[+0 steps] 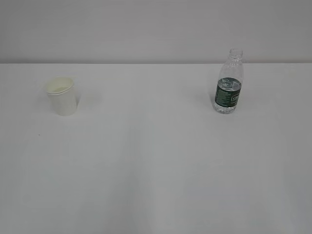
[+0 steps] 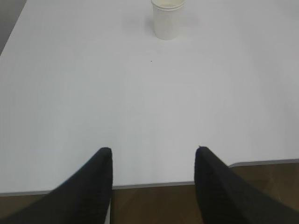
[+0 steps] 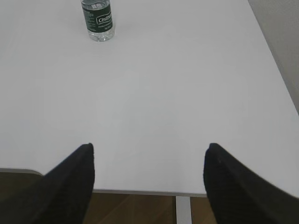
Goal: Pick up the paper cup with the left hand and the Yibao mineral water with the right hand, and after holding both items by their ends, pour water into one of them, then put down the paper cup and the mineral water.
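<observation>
The white paper cup (image 1: 63, 96) stands upright on the left of the white table; in the left wrist view the cup (image 2: 167, 19) is far ahead at the top edge. The Yibao mineral water (image 1: 228, 84), a clear capless bottle with a dark green label, stands upright on the right; the right wrist view shows the bottle (image 3: 98, 20) far ahead at top left. My left gripper (image 2: 153, 150) hangs open and empty over the table's near edge. My right gripper (image 3: 148, 145) is open wider, also empty, over the near edge. Neither arm appears in the exterior view.
The white table (image 1: 156, 165) ends at a near edge (image 2: 154, 185) under both grippers, with brown floor (image 3: 135, 209) below. A pale wall (image 1: 156, 29) rises behind the table. The table's right edge (image 3: 273, 51) runs well to the right of the bottle.
</observation>
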Controlling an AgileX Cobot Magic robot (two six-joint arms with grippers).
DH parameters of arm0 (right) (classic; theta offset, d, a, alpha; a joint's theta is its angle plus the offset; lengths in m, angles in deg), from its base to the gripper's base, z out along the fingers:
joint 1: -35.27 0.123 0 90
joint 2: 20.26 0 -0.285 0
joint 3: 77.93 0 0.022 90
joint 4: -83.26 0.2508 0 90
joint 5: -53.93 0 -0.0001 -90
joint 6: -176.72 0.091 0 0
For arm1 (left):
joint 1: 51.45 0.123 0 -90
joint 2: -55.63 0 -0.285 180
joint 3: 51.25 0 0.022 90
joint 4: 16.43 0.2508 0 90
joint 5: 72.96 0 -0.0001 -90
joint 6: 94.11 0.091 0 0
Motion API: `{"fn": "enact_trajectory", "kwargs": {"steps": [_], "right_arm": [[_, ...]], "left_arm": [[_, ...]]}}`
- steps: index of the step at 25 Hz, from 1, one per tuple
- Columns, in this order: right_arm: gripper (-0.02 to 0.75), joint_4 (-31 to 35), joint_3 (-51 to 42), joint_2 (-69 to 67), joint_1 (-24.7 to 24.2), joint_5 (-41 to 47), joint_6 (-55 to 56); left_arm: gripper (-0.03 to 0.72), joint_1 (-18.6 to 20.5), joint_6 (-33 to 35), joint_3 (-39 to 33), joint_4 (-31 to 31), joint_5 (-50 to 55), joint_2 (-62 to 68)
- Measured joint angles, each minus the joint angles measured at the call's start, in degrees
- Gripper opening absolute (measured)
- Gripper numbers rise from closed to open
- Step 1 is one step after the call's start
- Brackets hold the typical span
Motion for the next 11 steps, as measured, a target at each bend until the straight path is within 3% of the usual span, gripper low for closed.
{"fn": "enact_trajectory", "kwargs": {"steps": [11], "right_arm": [[0.552, 0.0, 0.0, 0.0, 0.0, 0.0, -0.2]], "left_arm": [[0.377, 0.0, 0.0, 0.0, 0.0, 0.0, 0.0]]}}
